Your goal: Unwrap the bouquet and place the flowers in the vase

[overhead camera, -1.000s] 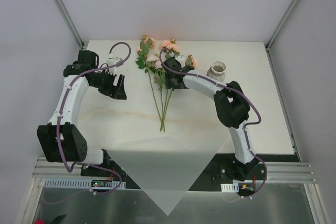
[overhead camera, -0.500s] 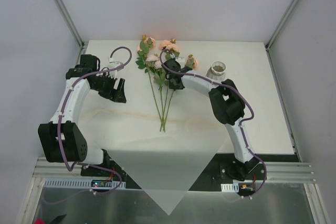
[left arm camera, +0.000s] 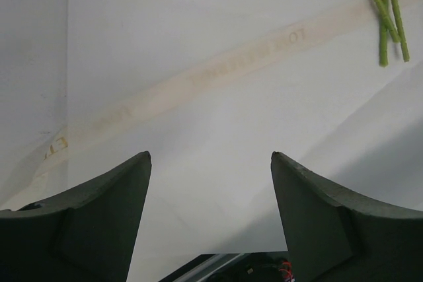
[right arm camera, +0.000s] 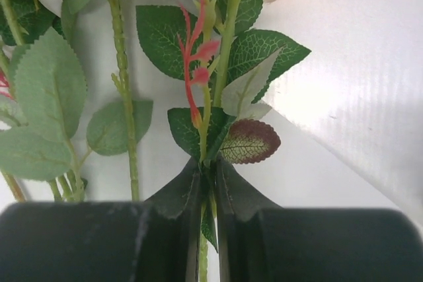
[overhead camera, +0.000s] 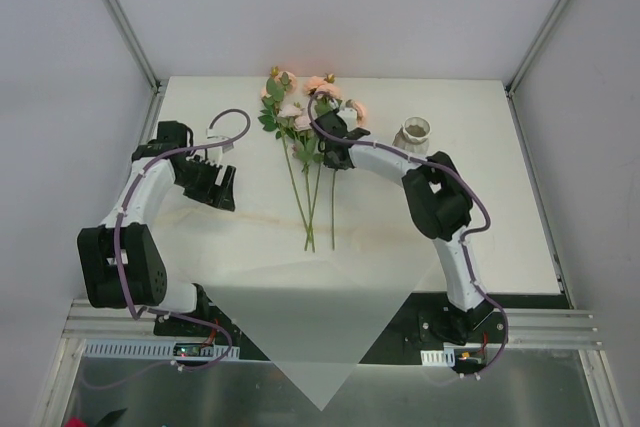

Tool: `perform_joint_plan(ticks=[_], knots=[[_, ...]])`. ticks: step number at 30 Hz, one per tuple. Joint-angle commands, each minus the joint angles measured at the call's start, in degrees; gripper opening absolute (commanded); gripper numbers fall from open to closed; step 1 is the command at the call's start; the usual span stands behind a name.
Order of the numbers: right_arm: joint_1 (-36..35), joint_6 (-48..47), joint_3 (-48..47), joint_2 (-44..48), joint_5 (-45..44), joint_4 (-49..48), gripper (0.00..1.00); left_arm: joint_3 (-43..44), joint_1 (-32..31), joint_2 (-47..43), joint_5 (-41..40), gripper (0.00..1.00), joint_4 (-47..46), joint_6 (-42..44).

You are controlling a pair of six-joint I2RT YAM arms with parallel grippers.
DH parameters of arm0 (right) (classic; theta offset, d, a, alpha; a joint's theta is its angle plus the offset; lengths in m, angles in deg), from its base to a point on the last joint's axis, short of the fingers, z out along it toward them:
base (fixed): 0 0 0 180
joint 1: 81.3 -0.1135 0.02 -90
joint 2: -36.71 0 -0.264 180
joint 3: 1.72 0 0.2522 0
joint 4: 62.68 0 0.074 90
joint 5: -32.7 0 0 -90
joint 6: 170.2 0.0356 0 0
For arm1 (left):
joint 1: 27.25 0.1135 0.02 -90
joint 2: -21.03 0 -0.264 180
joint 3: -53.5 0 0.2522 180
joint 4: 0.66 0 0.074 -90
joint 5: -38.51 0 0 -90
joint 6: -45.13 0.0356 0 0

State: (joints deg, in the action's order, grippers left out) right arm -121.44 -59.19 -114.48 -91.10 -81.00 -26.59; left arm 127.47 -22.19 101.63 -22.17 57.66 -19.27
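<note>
The bouquet lies unwrapped at the back middle of the table, its flowers (overhead camera: 300,122) loose, with peach-pink blooms, green leaves and long stems pointing toward me. My right gripper (overhead camera: 334,155) is shut on one green stem (right arm camera: 210,143) just below its leaves. That stem (overhead camera: 332,207) runs apart from the other stems (overhead camera: 305,202). The off-white ribbed vase (overhead camera: 413,133) stands upright to the right of the blooms. My left gripper (overhead camera: 220,187) is open over bare table to the left of the stems, nothing between its fingers (left arm camera: 106,209).
A white paper sheet (overhead camera: 320,337) lies flat at the near edge, one corner hanging over it. A cream printed ribbon (left arm camera: 251,57) stretches across the table under the stem ends (left arm camera: 386,24). Grey walls with metal posts enclose the table.
My right gripper has shut on one stem, and that stem's lower end has swung right, away from the others. My left arm has drawn back a little toward me, still open.
</note>
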Motion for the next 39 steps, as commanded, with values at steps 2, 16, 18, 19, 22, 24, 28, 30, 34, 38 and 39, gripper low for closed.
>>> perform_joint_plan(ticks=[2, 16, 18, 19, 22, 24, 28, 30, 34, 38, 39], knots=[[-0.6, 0.3, 3.1, 14.7, -4.5, -5.1, 0.01, -1.1, 1.8, 1.1, -2.3, 0.72, -2.6, 0.9], [-1.2, -31.8, 18.6, 44.4, 4.1, -51.0, 0.01, -1.8, 2.6, -2.0, -3.4, 0.89, -4.7, -5.4], [-1.1, -37.6, 21.5, 47.3, 4.9, -57.1, 0.01, -1.8, 2.6, -2.5, -3.2, 0.90, -4.9, -5.9], [-0.8, -41.1, 21.5, 47.9, 5.1, -58.9, 0.01, -1.8, 2.6, -2.6, -3.0, 0.90, -4.9, -6.0], [0.9, -45.1, 20.5, 51.0, 5.3, -59.9, 0.01, -1.9, 2.6, -3.1, -2.4, 0.90, -5.0, -6.3], [1.3, -48.4, 21.0, 51.9, 4.5, -61.9, 0.01, -2.0, 2.6, -3.2, -2.1, 0.90, -5.0, -6.1], [1.6, -56.0, 21.6, 52.9, 2.1, -69.2, 0.01, -1.8, 2.5, -3.7, -1.4, 0.91, -5.0, -5.8], [1.9, -59.7, 21.5, 52.9, 0.9, -71.5, 0.01, -1.8, 2.5, -3.8, -1.1, 0.91, -5.0, -5.7], [2.8, -65.1, 21.4, 52.4, -0.5, -77.1, 0.01, -1.8, 2.5, -3.9, -0.6, 0.91, -5.0, -5.4], [4.4, -66.5, 22.4, 51.7, -1.3, -79.4, 0.01, -1.6, 2.6, -3.7, -0.5, 0.91, -5.0, -5.0], [4.7, -66.5, 23.0, 51.6, -1.4, -79.7, 0.01, -1.4, 2.5, -3.7, -0.5, 0.91, -5.0, -4.9]])
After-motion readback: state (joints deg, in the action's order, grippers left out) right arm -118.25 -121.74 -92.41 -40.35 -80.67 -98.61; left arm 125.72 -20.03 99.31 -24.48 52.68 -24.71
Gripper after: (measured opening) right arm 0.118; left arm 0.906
